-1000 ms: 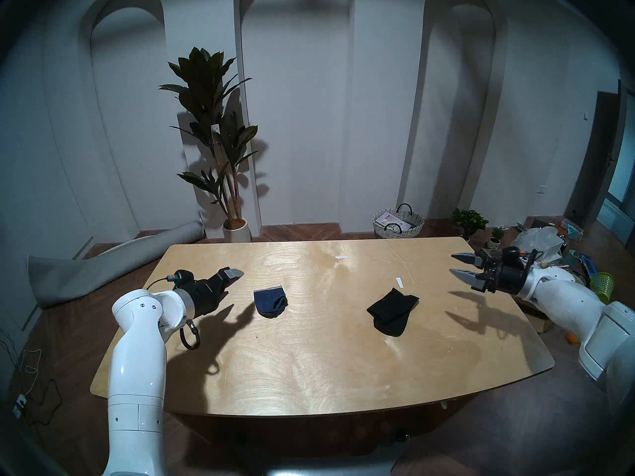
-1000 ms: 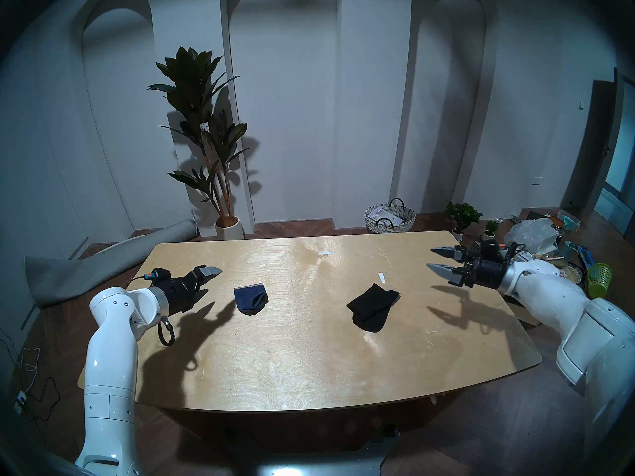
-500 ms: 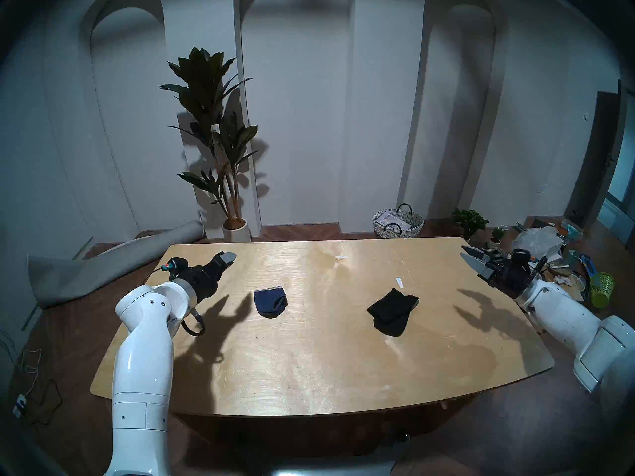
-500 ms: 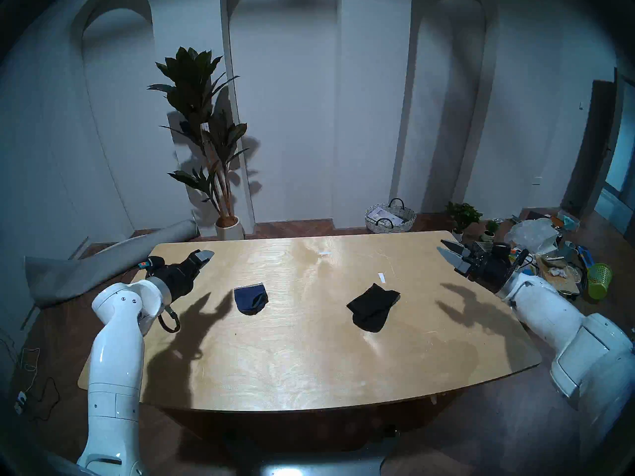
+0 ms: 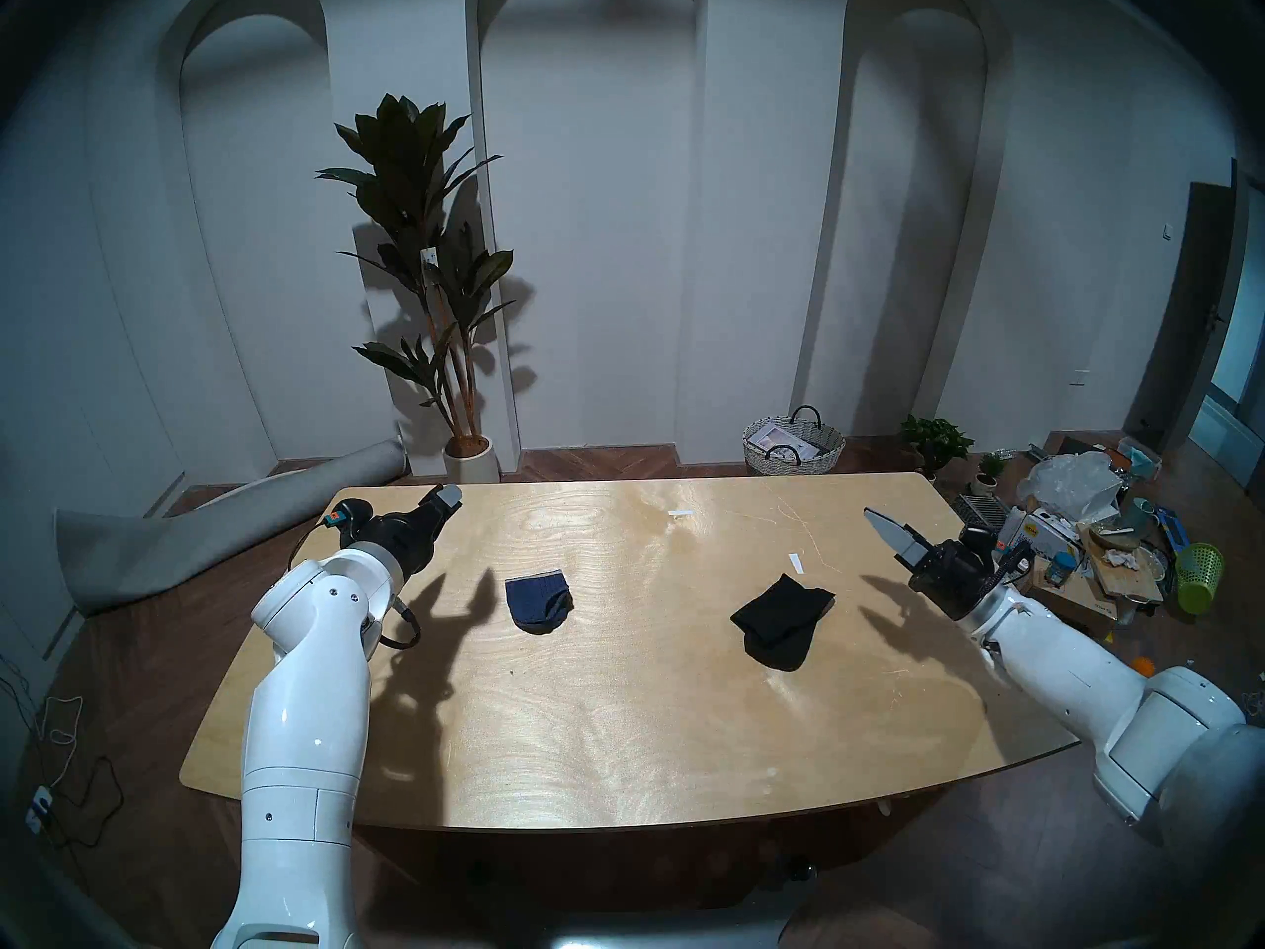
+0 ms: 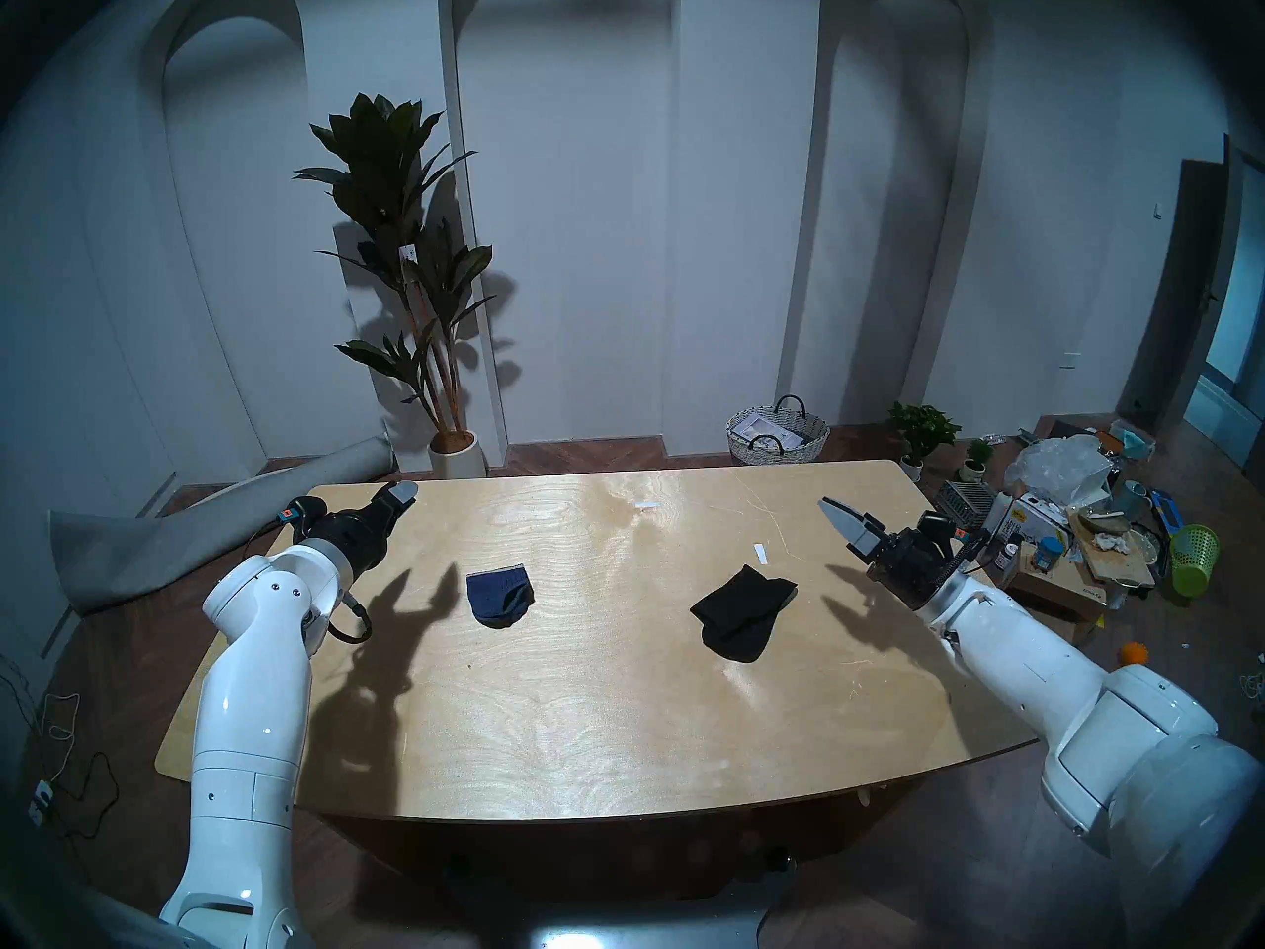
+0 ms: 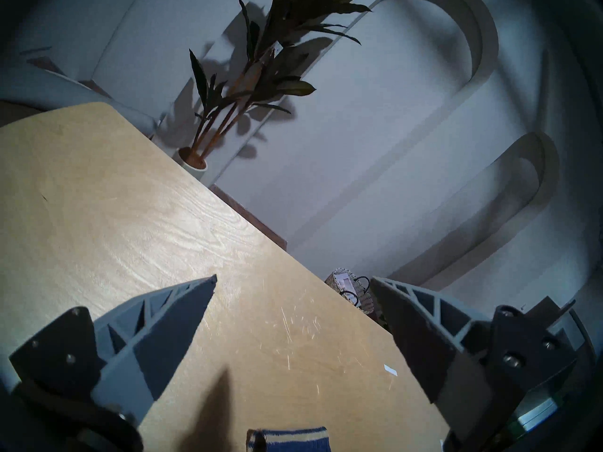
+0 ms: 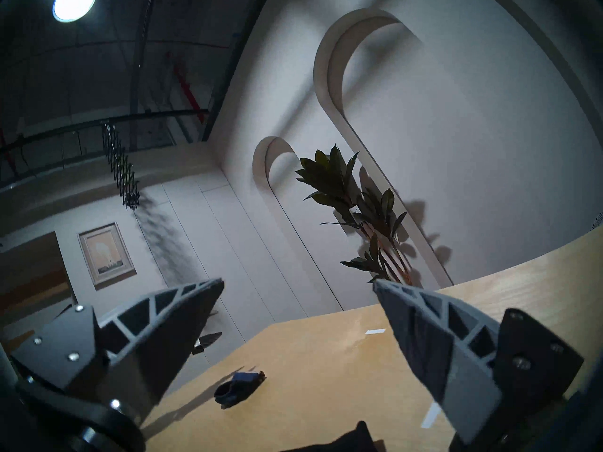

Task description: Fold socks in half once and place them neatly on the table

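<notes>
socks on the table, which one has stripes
The blue sock nearer the left arm: pale stripes cross its cuff. The black sock is plain.

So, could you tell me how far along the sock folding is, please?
Done: navy sock and black sock both lie doubled over on the table. In hand: nothing; left gripper and right gripper are open, empty. Left: perhaps neatening only.
</notes>
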